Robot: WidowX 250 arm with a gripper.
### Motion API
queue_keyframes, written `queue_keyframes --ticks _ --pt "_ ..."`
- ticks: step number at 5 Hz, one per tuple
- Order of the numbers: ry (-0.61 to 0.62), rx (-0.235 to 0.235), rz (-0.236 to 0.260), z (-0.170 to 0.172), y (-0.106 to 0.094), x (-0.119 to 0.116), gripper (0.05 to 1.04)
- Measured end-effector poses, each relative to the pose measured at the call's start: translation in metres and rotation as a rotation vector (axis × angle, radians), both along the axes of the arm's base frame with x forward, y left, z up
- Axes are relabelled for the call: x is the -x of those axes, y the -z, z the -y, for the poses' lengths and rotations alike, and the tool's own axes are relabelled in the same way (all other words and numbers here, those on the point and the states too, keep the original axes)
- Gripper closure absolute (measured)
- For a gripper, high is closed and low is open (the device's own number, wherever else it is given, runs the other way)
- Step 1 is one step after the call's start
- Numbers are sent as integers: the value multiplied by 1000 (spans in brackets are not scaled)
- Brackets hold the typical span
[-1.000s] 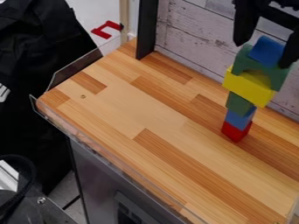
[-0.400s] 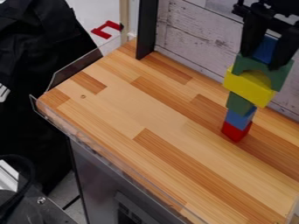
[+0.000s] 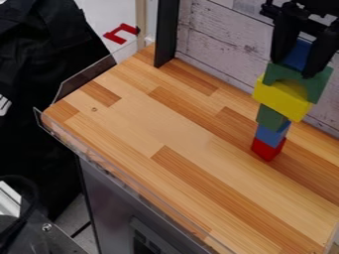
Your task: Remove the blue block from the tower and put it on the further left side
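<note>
My gripper: upper right, pointing down, a finger on each side of the top blue block, closed on it
Tower, from the bottom: red block, lower blue block, green block, yellow block, green arch, then the blue one I have hold of
Tower's place: right part of the wooden tabletop, near the whitewashed plank wall
Far left corner: I see a black post upright there
Past that corner: red piece
</note>
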State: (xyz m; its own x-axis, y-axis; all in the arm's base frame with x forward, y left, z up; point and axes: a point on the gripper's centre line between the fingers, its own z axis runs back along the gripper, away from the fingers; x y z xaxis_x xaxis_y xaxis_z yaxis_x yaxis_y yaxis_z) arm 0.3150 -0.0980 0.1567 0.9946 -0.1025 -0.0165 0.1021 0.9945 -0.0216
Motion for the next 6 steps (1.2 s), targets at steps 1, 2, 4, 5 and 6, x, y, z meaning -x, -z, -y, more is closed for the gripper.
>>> queue_keyframes --ticks 1,2,4,5,6 --pt "-72 -6 41 -15 -15 7 598" --pt "-170 1 62 -44 -22 11 598" --pt "-319 -15 2 -100 2 9 598" --pt "-344 -20 -31 -131 32 6 598" --pt "-387 -23 -98 -149 69 13 598"
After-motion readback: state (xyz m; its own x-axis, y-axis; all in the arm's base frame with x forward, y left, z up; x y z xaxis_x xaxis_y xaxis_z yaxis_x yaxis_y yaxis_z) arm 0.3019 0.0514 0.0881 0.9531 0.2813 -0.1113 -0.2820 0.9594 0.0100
